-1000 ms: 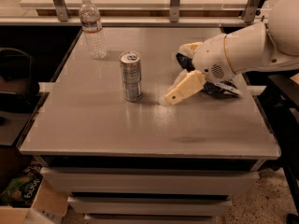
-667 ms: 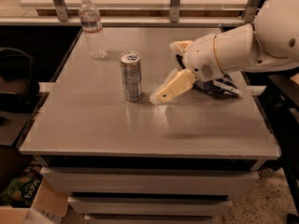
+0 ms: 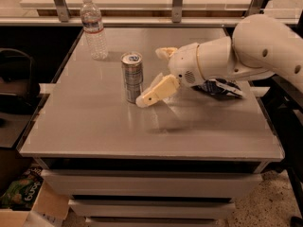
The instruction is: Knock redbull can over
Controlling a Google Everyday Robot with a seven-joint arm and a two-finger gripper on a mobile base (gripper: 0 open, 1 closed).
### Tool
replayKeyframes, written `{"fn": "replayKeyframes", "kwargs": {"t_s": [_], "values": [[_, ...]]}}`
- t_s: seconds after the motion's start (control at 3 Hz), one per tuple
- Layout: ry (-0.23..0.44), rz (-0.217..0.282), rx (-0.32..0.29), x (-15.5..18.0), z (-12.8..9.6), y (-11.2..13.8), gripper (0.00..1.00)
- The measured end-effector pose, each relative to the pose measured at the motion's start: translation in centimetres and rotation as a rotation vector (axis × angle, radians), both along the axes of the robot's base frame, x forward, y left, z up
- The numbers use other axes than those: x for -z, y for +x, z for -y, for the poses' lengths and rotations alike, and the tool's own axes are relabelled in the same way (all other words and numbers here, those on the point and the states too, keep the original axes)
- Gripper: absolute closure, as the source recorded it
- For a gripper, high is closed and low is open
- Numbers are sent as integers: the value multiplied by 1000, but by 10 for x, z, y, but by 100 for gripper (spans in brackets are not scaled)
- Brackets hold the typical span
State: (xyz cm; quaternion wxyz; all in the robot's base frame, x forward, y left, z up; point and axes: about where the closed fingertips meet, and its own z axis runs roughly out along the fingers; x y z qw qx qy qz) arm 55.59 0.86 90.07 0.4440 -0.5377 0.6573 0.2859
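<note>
On the table [image 3: 94,126], gripper [image 3: 151,78] just right of the redbull can [image 3: 132,77], water bottle [image 3: 93,28] behind to the left

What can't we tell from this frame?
Camera view:
- Contact: the gripper sits just right of the redbull can, with the front finger tip down by the can's base. Whether it is touching or just short cannot be told.
- Snack bag: mostly hidden behind the arm, so its print is unreadable.
- Arm: cut off by the right edge, and the base is out of view.
</note>
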Motion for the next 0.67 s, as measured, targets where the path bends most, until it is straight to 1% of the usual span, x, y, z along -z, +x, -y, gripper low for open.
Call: {"fn": "replayKeyframes", "kwargs": {"t_s": [0.33,0.67], "values": [[40,-16,-17,9,-12,5,0],[83,-17,-42,8,-21,9,0]]}}
